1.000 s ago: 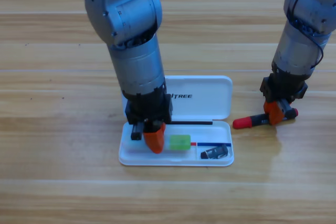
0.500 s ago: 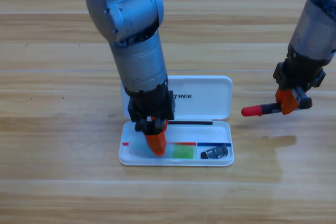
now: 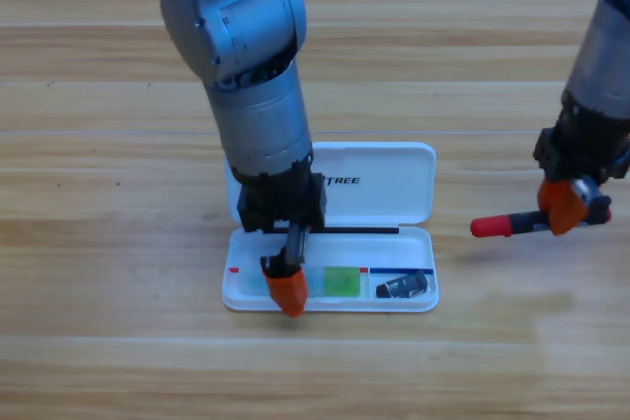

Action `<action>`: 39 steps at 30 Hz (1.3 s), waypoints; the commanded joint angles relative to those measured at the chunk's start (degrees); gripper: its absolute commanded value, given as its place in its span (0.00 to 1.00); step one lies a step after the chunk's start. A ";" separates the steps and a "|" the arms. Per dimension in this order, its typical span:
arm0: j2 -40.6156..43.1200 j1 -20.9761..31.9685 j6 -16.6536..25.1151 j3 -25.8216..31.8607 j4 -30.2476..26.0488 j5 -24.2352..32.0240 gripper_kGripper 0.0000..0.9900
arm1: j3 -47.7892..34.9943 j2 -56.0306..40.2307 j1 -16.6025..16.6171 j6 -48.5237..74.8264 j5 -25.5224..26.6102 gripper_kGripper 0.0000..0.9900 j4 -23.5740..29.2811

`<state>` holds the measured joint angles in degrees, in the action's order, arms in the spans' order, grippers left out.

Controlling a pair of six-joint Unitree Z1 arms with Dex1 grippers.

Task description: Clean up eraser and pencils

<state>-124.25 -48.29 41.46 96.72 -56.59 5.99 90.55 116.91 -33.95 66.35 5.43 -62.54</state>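
Surface: a wooden surface (image 3: 118,243) is seen from above, with an open white pencil case (image 3: 374,184) lying near its middle, lid folded back toward the top.
Left pincer: the left pincer (image 3: 285,287) is pointed down into the left part of the case tray, near the front rim; its orange jaws are spread wide.
Obstruction: much of the lid's left side and part of the tray are hidden by the left arm.
Pale green stick: the pale whitish-green stick (image 3: 342,281) is laid in the tray just right of the left pincer, its bright green end showing; its pale part is barely made out beside the pincer.
Eraser: the dark eraser (image 3: 404,286) is lodged in the right compartment of the tray.
Right pincer: the right pincer (image 3: 565,206) is pinched on the red marker (image 3: 512,224), which is held level off to the right of the case, red cap toward the case.
Change: since half a second ago, the marker has been carried higher and farther right, and the left pincer has been opened wide. The eraser has not moved.
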 commanded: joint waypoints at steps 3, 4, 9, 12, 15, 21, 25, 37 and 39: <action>11.83 -0.14 -1.20 -4.26 -3.96 0.25 1.00 | 1.65 -8.55 -7.79 -6.50 2.04 0.00 -6.28; 14.21 0.82 -1.11 -4.87 -4.23 0.34 1.00 | 2.61 -7.75 -8.85 -7.46 2.04 0.00 -6.54; 23.87 8.30 1.70 -7.69 -5.37 2.28 1.00 | 9.38 -0.37 -13.59 -12.21 1.42 0.00 -6.71; 28.01 15.24 5.39 -9.88 -5.37 5.18 1.00 | 14.13 5.08 -15.79 -14.58 1.16 0.00 -6.71; 29.85 22.97 9.52 -11.73 -5.28 9.48 1.00 | 18.52 9.56 -17.46 -16.17 0.81 0.00 -6.71; 30.20 35.01 16.73 -14.72 -5.11 17.22 1.00 | 25.38 16.42 -18.69 -18.10 -0.25 0.00 -6.80; 30.11 38.09 19.45 -17.18 -4.31 19.24 1.00 | 27.84 19.40 -18.87 -18.45 -0.86 0.00 -6.80; 31.17 39.06 21.21 -23.77 -0.45 20.82 1.00 | 31.44 23.18 -18.34 -18.80 -2.97 0.00 -6.89; 31.43 39.06 21.21 -24.30 -0.18 21.00 1.00 | 31.62 23.18 -18.34 -18.80 -3.15 0.00 -6.89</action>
<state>-93.95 -10.42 62.22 74.57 -57.80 25.87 121.48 136.72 -51.55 48.24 2.87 -68.82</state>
